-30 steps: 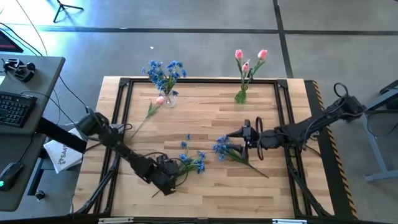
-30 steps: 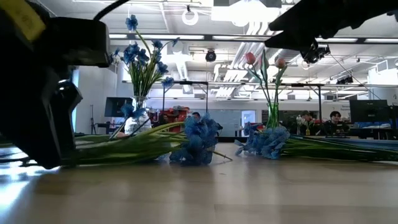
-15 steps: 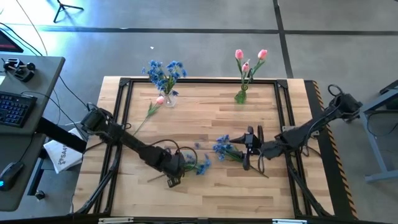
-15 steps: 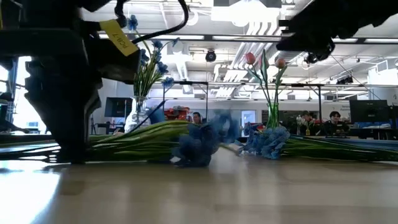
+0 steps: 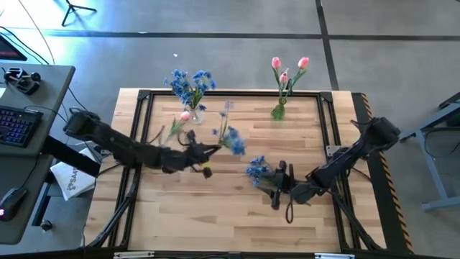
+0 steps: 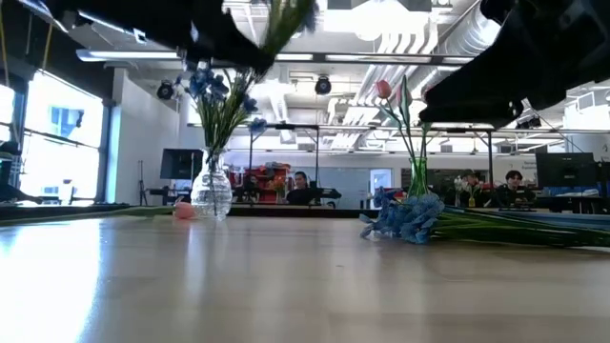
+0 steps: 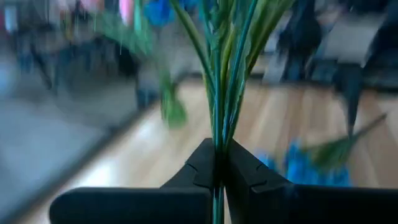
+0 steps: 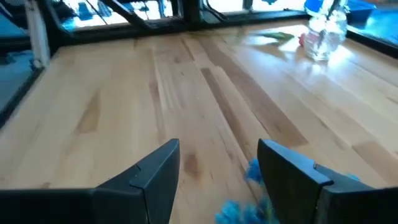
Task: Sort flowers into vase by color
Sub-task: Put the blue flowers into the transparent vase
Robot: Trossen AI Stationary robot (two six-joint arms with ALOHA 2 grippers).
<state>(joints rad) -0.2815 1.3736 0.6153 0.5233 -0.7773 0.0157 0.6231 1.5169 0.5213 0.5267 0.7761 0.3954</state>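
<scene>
My left gripper (image 5: pixel 208 152) is shut on a blue flower (image 5: pixel 233 141) and holds it above the table's middle, left of centre. A second blue flower (image 5: pixel 256 170) lies on the table. My right gripper (image 5: pixel 274 184) stands open just above its stem, the blossoms (image 8: pixel 254 170) by one finger. At the far edge, a glass vase (image 5: pixel 195 114) holds blue flowers (image 5: pixel 188 85) and another vase (image 5: pixel 279 109) holds pink tulips (image 5: pixel 289 66). A pink tulip (image 5: pixel 177 122) lies flat by the blue vase. My left gripper pinches the blue flower's bundled green stems (image 7: pixel 217 134) between its two fingers, a little above their cut end. The fingers come about level from the table's left. The flower is lifted clear, its blossoms (image 5: pixel 227 109) reaching past the fingers toward the far edge.
A black frame (image 5: pixel 144 97) runs around the wooden tabletop. Bare wood lies along the near edge (image 5: pixel 215 230). A desk with a keyboard (image 5: pixel 18 126) stands off the table's left. People sit in the room far behind (image 6: pixel 300 181).
My left gripper has shut on the blue flower's stems near the front edge. It has then risen, tipped from pointing down to about level, and carried the flower toward the far edge. My right gripper, still open, has come down and toward the near edge beside the other blue flower.
</scene>
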